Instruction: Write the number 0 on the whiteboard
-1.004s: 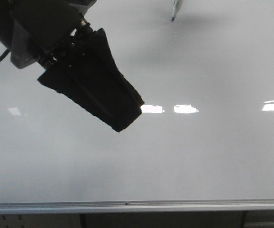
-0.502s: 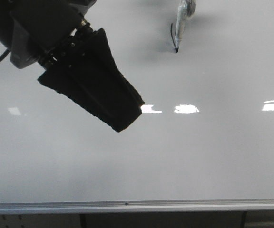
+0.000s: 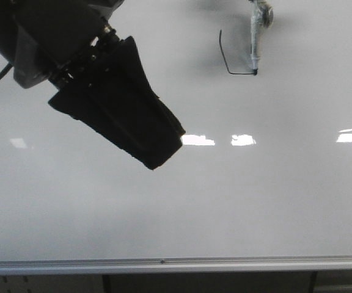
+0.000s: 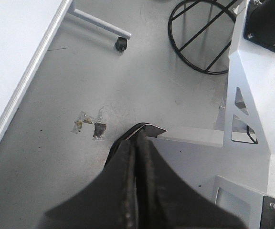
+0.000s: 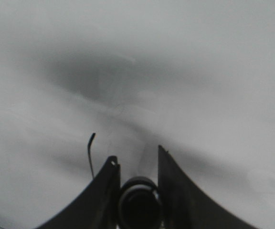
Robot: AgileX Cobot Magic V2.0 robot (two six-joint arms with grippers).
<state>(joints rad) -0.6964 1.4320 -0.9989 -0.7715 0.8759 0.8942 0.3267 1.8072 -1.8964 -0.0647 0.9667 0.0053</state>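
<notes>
The whiteboard [image 3: 237, 201] is glossy pale grey and fills the front view. High on it a thin black line of the number 0 [image 3: 226, 66] runs down and then right as an open curve. The marker [image 3: 255, 49] has its tip at the line's right end. In the right wrist view my right gripper [image 5: 136, 160] is shut on the marker [image 5: 137, 202], seen end-on, with the black line [image 5: 90, 152] beside its fingers. My left gripper [image 3: 164, 152] hangs dark in front of the board, shut and empty; its fingers [image 4: 147, 157] are pressed together.
A silver rail [image 3: 164, 264] edges the board's bottom. The left wrist view looks down at a grey floor with the board's edge [image 4: 27, 76], a caster [image 4: 121, 44], a black wire ring [image 4: 199, 38], tape scraps [image 4: 92, 125] and the white robot base [image 4: 257, 95].
The marker has moved down and then right across the board, leaving the black curve behind its tip. The left arm has not moved.
</notes>
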